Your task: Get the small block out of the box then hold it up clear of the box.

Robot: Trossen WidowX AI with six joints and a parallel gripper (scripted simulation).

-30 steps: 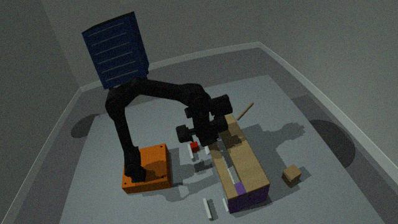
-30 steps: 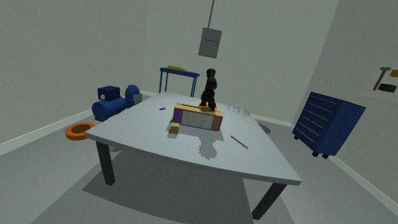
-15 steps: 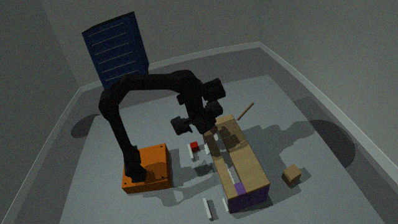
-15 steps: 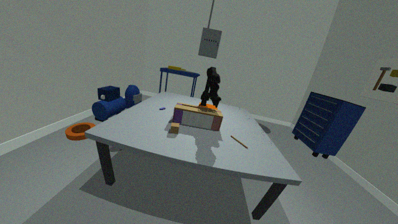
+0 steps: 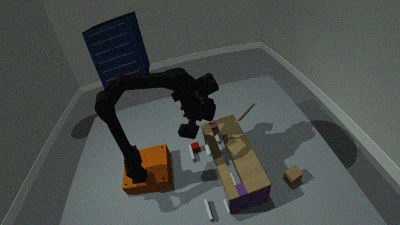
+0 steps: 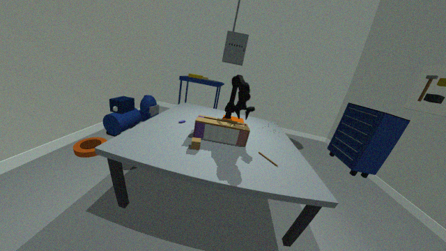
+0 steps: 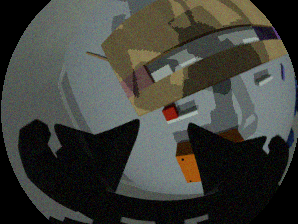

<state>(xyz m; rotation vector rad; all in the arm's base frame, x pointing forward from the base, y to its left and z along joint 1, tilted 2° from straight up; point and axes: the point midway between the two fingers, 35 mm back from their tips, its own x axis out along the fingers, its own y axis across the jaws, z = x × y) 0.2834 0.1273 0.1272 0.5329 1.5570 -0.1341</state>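
Observation:
The small red block (image 5: 195, 147) (image 7: 170, 112) lies on the table outside the box, between the box and the orange base, against a short white rail (image 5: 191, 152) (image 7: 183, 116). The box hides it in the exterior view. The wooden box (image 5: 250, 156) (image 6: 221, 135) (image 7: 120, 47) stands upright, with a purple end and a pinkish end; the block is near the pinkish end. My gripper (image 5: 199, 125) (image 6: 243, 118) (image 7: 164, 124) is open and empty, above the table near the block, with its fingertips apart. In the wrist view the block appears just beyond the fingertips.
The orange base (image 5: 153, 162) (image 7: 187, 169) is on the opposite side of the block from the box. A wooden cube (image 5: 293, 175) (image 6: 196, 143) and a thin stick (image 5: 247, 112) (image 6: 267, 159) lie beyond the box. Another white rail (image 5: 208, 209) lies near the purple end.

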